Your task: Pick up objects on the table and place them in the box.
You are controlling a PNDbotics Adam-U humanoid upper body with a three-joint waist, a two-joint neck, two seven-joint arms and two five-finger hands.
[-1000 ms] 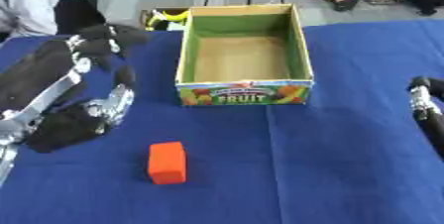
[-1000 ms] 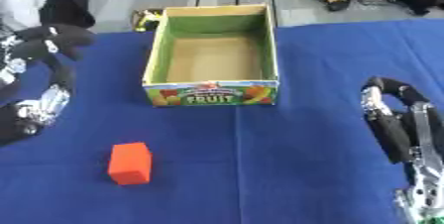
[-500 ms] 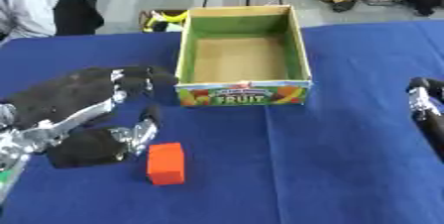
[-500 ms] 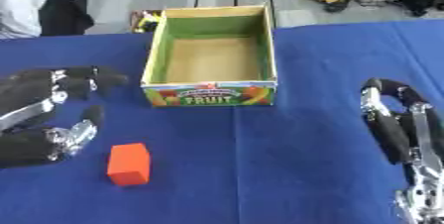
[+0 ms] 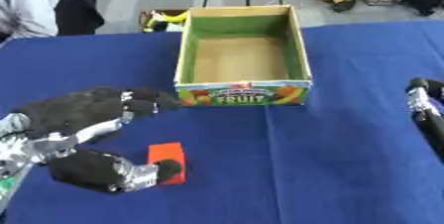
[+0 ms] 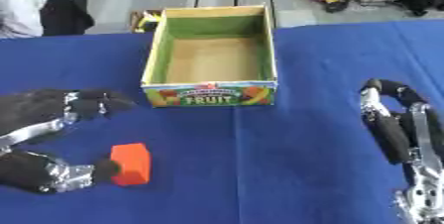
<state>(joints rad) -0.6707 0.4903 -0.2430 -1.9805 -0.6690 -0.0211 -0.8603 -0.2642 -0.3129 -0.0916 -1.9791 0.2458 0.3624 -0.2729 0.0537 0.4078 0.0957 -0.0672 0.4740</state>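
A: Where is the orange block (image 6: 131, 163)?
B: It lies on the blue table (image 5: 286, 168), toward the near left corner, well short of the box (image 5: 242, 55) and to its left.

A: And the box?
B: It stands open-topped at the middle of the far edge, its inside empty, the printed FRUIT panel facing the near edge.

A: What is the left hand (image 5: 83, 139) doing?
B: It reaches in from the left edge, spread wide, still above and to the left of the block. The thumb tip (image 5: 167, 169) hovers above the block, not touching it; the fingers (image 5: 147, 103) stretch out above and beyond the block, apart from it, pointing toward the box's near left corner. Nothing is gripped.

A: The right hand (image 6: 401, 126)?
B: It rests by the right edge, fingers up and relaxed, holding nothing, well apart from block and box.

A: Anything else?
B: A yellow object (image 5: 165, 18) lies just past the box's far left corner, off the table.
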